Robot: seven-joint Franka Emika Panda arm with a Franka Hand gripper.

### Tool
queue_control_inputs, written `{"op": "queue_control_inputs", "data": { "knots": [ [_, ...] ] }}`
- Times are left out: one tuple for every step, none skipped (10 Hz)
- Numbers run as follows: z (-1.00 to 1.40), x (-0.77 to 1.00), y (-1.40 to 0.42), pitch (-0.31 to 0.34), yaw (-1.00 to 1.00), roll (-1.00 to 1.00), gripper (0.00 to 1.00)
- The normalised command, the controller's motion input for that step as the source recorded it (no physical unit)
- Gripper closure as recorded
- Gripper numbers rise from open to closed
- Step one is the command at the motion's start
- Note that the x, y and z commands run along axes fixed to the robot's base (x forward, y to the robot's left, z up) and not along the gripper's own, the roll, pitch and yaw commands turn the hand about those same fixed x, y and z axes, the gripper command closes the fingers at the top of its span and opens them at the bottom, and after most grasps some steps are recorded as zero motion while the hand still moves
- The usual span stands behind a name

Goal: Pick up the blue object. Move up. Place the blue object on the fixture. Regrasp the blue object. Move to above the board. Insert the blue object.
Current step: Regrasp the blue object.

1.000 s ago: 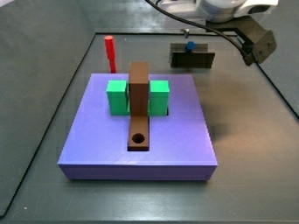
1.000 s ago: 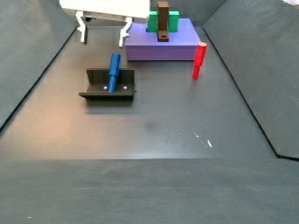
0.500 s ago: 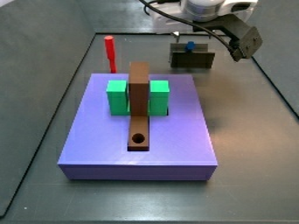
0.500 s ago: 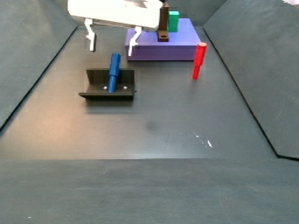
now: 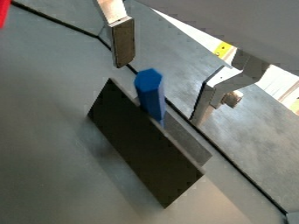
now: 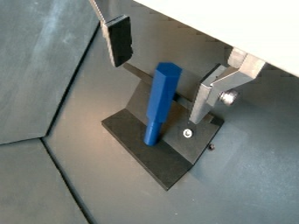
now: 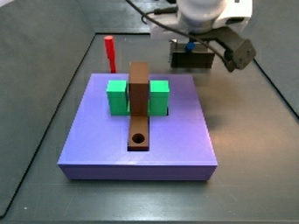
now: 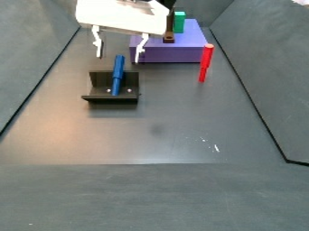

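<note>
Blue object (image 6: 158, 103) leaning in the fixture (image 8: 111, 90), propped at a slant, and the gripper (image 8: 118, 42) hangs above it with fingers (image 6: 118, 40) spread wide, nothing held. Both wrist views put the peg between the plates, not touched. Risk now, by my read: come down off-centre and one finger clips the slanted peg, knocking it out of the recess or skewing the regrasp, and a crooked grip would jam at the hole in the board (image 7: 139, 107). Nearby, the red peg (image 8: 205, 62) stands beside the purple platform (image 7: 142, 131), green blocks (image 7: 118, 96) flank the board. Nothing blocks the descent.
</note>
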Motion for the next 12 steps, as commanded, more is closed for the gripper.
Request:
{"op": "queue_control_inputs", "data": {
  "knots": [
    [-0.31, 0.00, -0.01, 0.000, 0.00, 0.46, 0.00],
    [-0.18, 0.00, -0.08, 0.000, 0.00, 0.33, 0.00],
    [-0.05, 0.12, -0.11, 0.000, 0.07, 0.30, 0.00],
    [0.00, 0.11, -0.20, 0.000, 0.13, 0.40, 0.00],
    [-0.10, 0.05, -0.06, 0.000, 0.06, 0.35, 0.00],
    [-0.19, 0.00, -0.02, -0.020, 0.04, 0.33, 0.00],
    [-0.19, 0.00, 0.00, 0.000, 0.03, 0.28, 0.00],
    [-0.10, 0.00, 0.00, 0.000, 0.04, 0.28, 0.00],
    [-0.01, 0.00, 0.00, 0.000, 0.03, 0.17, 0.00],
    [0.00, 0.00, 0.00, 0.000, 0.03, 0.09, 0.00],
    [-0.02, 0.00, 0.00, 0.000, 0.02, 0.05, 0.00],
    [-0.03, 0.00, 0.00, 0.000, 0.01, 0.02, 0.00]
  ]
}}
